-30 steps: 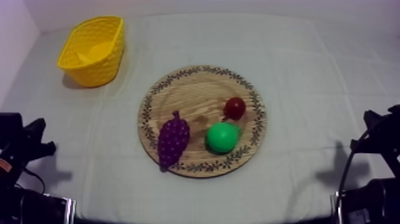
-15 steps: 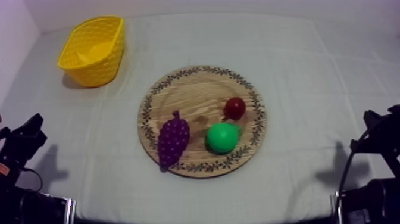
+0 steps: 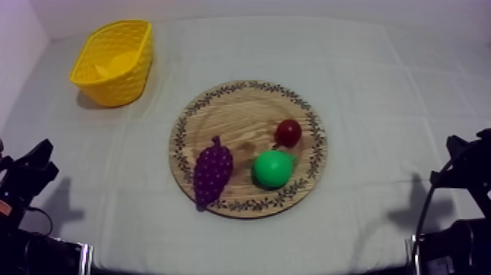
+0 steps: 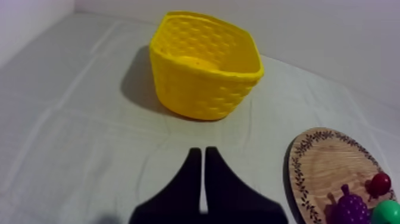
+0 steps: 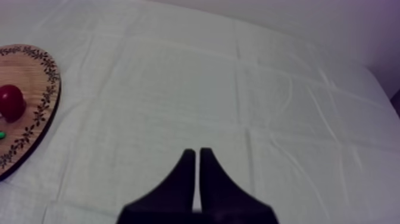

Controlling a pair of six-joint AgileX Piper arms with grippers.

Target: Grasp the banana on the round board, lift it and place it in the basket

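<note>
The left gripper [image 4: 203, 150], fingers together and empty, is pointed at the woven yellow basket [image 3: 109, 82], where a yellow shape, perhaps the banana [image 3: 120, 62], is dimly made out. A purple bunch of grapes [image 3: 212, 170], a green pear [image 3: 272, 168] and a small red fruit [image 3: 288, 132] are laid on the round wooden board with a patterned rim [image 3: 241, 110]. The right gripper [image 5: 197, 151] is likewise closed on nothing above the grey-white desk [image 3: 394, 88].

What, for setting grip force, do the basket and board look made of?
The basket looks like moulded plastic: uniform bright yellow, dimpled woven-pattern walls. The board seems wooden: visible grain, matt surface, probably a printed leaf rim.
</note>
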